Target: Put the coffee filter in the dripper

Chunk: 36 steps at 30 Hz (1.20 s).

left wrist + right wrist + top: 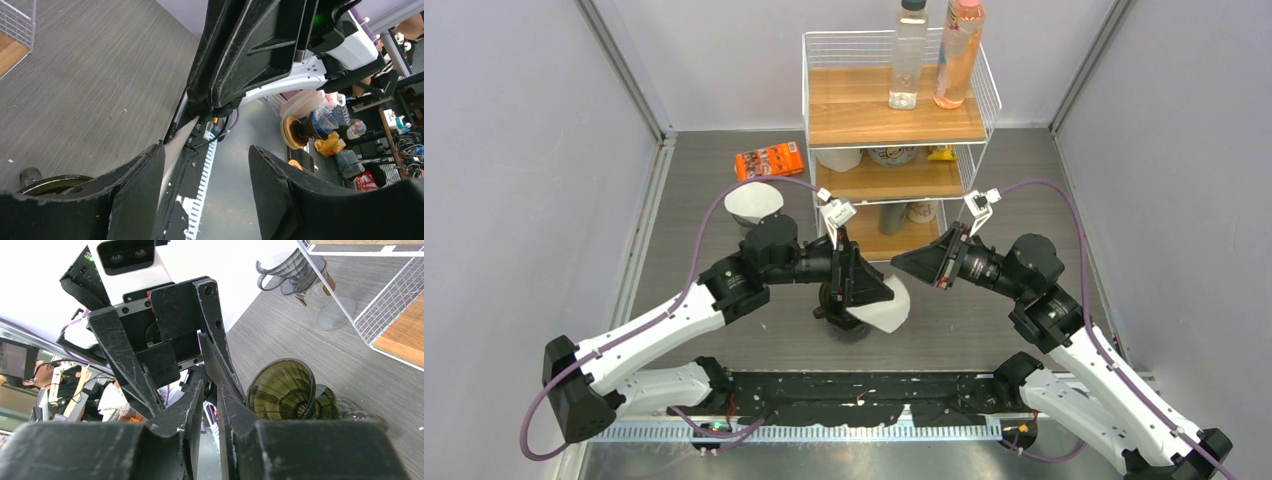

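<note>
— Two grippers meet over the middle of the table, toward its near edge. Which one has the coffee filter?

— The left gripper, I'd say. Its fingers stand apart, and in its own camera a pale edge of paper lies along one finger. Whether that edge is pinched, I cannot tell.

— And the right gripper?

— Drawn in to a slit, with nothing showing between the fingers. It points at the left one from the right-edge side, just clear of the paper.

— Where's the dripper?

— Directly under the left gripper, mouth up and bare inside. The filter sits just off it, its rounded rim fanning toward the right edge and the near edge. Its point is hidden beneath the fingers.

— So what does the move need?

— Not much travel, by my guess. The left arm is the nearer one, and the paper has to come across over the mouth, point down.
</note>
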Motion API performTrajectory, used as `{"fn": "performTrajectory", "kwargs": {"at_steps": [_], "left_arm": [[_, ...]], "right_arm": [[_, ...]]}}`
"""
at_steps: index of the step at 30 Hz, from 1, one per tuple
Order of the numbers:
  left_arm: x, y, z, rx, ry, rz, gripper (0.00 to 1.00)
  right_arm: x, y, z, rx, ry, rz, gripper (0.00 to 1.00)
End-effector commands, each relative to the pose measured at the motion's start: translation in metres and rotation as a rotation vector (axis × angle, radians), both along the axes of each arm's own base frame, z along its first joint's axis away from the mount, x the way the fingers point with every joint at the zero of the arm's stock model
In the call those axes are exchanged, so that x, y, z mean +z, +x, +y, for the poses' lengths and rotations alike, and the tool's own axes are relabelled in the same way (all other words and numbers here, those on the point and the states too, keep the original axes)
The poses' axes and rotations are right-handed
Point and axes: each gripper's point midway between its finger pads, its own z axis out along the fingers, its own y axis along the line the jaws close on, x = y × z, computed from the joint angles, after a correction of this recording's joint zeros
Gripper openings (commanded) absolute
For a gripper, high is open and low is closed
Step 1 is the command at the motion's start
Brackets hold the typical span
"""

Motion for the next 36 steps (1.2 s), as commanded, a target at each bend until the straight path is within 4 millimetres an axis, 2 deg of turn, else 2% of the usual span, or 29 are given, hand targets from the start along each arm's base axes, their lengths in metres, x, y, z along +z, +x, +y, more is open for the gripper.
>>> {"fn": "performTrajectory", "kwargs": {"at_steps": [1, 4, 6, 8, 9, 10, 11, 12, 13, 14, 15, 16, 17, 18, 19, 23, 27, 30, 33, 36], "left_arm": [[0.008, -0.005, 0.006, -0.019, -0.015, -0.034, 0.64], [0.006, -0.006, 0.008, -0.016, -0.011, -0.034, 0.58], [0.000, -0.002, 0.011, 0.008, 0.013, -0.033, 0.58], [-0.006, 0.004, 0.015, 0.050, 0.041, -0.034, 0.69], [-0.006, 0.005, 0.016, 0.064, 0.043, -0.038, 0.74], [-0.005, 0.007, 0.018, 0.076, 0.044, -0.046, 0.80], [-0.003, 0.008, 0.021, 0.094, 0.044, -0.058, 0.87], [-0.002, 0.015, 0.026, 0.141, 0.055, -0.071, 0.96], [-0.003, 0.022, 0.032, 0.197, 0.072, -0.081, 0.99], [-0.004, 0.030, 0.039, 0.257, 0.096, -0.088, 1.00], [-0.006, 0.039, 0.048, 0.329, 0.122, -0.096, 1.00], [-0.010, 0.046, 0.058, 0.394, 0.149, -0.100, 1.00], [-0.013, 0.052, 0.068, 0.453, 0.172, -0.106, 1.00], [-0.015, 0.057, 0.079, 0.512, 0.193, -0.112, 1.00], [-0.018, 0.061, 0.089, 0.563, 0.210, -0.119, 1.00], [-0.030, 0.068, 0.121, 0.704, 0.254, -0.134, 1.00], [-0.040, 0.066, 0.138, 0.749, 0.261, -0.142, 0.99], [-0.053, 0.064, 0.148, 0.783, 0.282, -0.131, 1.00], [-0.065, 0.062, 0.156, 0.803, 0.290, -0.118, 1.00], [-0.072, 0.059, 0.160, 0.805, 0.285, -0.118, 1.00]], "right_arm": [[0.033, -0.005, -0.004, -0.006, 0.047, -0.097, 0.24], [0.035, -0.006, -0.004, -0.003, 0.049, -0.103, 0.23], [0.032, -0.005, -0.004, -0.004, 0.040, -0.096, 0.24], [0.026, -0.001, -0.006, -0.032, 0.015, -0.086, 0.25], [0.016, 0.002, -0.009, -0.055, -0.025, -0.064, 0.27], [0.014, 0.011, -0.015, -0.121, -0.045, -0.054, 0.29], [-0.001, 0.016, -0.020, -0.158, -0.106, -0.024, 0.35], [-0.004, 0.028, -0.031, -0.252, -0.137, -0.012, 0.40], [-0.024, 0.031, -0.040, -0.298, -0.216, 0.030, 0.51], [-0.028, 0.041, -0.053, -0.392, -0.255, 0.044, 0.57], [-0.051, 0.042, -0.064, -0.432, -0.347, 0.104, 0.68], [-0.056, 0.050, -0.079, -0.519, -0.393, 0.118, 0.72], [-0.077, 0.048, -0.089, -0.544, -0.485, 0.171, 0.78], [-0.084, 0.051, -0.100, -0.598, -0.531, 0.188, 0.80], [-0.101, 0.049, -0.107, -0.608, -0.603, 0.235, 0.83], [-0.152, 0.047, -0.122, -0.641, -0.788, 0.358, 0.87], [-0.200, 0.052, -0.132, -0.671, -0.951, 0.455, 0.87], [-0.220, 0.063, -0.125, -0.678, -0.978, 0.494, 0.84], [-0.249, 0.070, -0.129, -0.727, -1.035, 0.547, 0.81], [-0.265, 0.081, -0.117, -0.722, -1.005, 0.559, 0.77]]}}
